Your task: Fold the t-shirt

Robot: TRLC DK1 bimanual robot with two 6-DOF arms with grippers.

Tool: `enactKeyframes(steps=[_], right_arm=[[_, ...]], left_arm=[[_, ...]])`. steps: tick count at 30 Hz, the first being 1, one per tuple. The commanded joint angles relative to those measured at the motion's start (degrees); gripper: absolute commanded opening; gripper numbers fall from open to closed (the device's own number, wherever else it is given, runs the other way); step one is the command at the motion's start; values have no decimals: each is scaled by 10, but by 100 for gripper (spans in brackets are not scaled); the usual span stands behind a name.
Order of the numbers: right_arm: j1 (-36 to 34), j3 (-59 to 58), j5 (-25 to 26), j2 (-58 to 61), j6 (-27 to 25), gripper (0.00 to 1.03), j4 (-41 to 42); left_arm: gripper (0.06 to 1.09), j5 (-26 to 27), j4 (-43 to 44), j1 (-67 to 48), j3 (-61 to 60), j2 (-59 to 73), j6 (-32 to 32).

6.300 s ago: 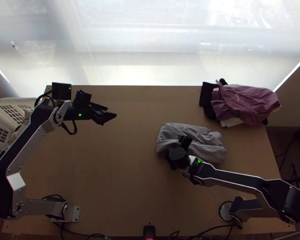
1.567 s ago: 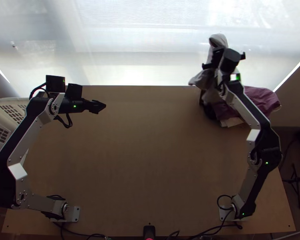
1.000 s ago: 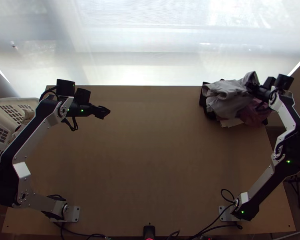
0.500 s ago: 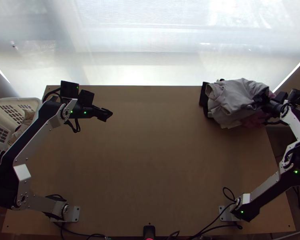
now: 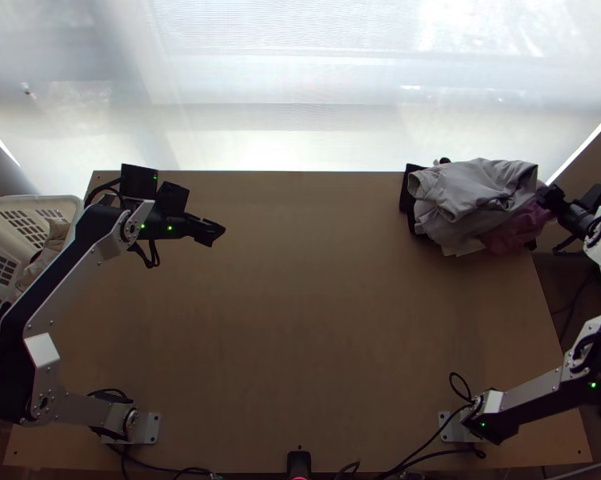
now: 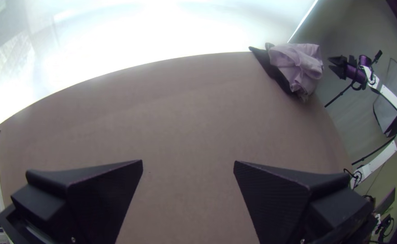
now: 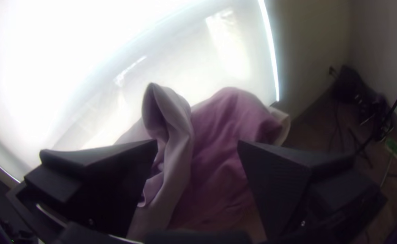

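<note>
In the top view the light grey shirt (image 5: pixel 472 192) lies bunched on the clothes pile at the table's far right corner, over a pink-purple garment (image 5: pixel 514 230). My right gripper (image 5: pixel 546 202) is beside the pile's right side; in the right wrist view the same gripper (image 7: pixel 197 145) stands open, with grey cloth (image 7: pixel 173 122) and purple cloth (image 7: pixel 216 167) beyond its fingers. My left gripper (image 5: pixel 220 230) is over the table's far left part, away from the clothes. In the left wrist view that gripper (image 6: pixel 188 163) is open above bare wood.
The wooden table (image 5: pixel 300 320) spreads between the two arms. A white basket (image 5: pixel 28 228) with cloth in it stands at the left edge. Black cloth (image 5: pixel 410 188) sticks out from the pile's left side. A small black device (image 5: pixel 298 462) is at the near edge.
The grey shirt, folded near the table's middle earlier, was carried by the right gripper onto the pile and let go. The right arm has since drawn away to the right. The left arm shifted slightly.
</note>
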Motion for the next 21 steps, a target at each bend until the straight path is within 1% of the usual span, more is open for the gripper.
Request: enactKeyframes(steps=[1,2,4,7,8,11,13,18,21], right_arm=[[60,15,93,-92,-121,70,-5],[88,25,102,-96,-152,61,-4],[139,43,103,-90,-211,42,2],[185,42,105,-53,-269,5,65],[192,43,106,-35,-288,3,83],[202,49,107,36,-331,3,130],[199,52,109,83,-369,3,161],[181,79,108,196,-422,3,184],[170,72,108,223,-448,3,209]], left_arm=[[104,-1,-1,-3,-3,-14,-1],[104,-1,-1,-3,-3,-15,-2],[104,-1,-1,-4,-3,-21,-4],[104,-2,-1,-8,-5,-24,-9],[104,-2,0,-8,-7,-26,-9],[104,-7,2,-9,-18,-38,-9],[104,-12,4,-9,-29,-47,-9],[104,-22,15,-5,-64,-72,-9],[104,-29,17,-2,-78,-79,-7]])
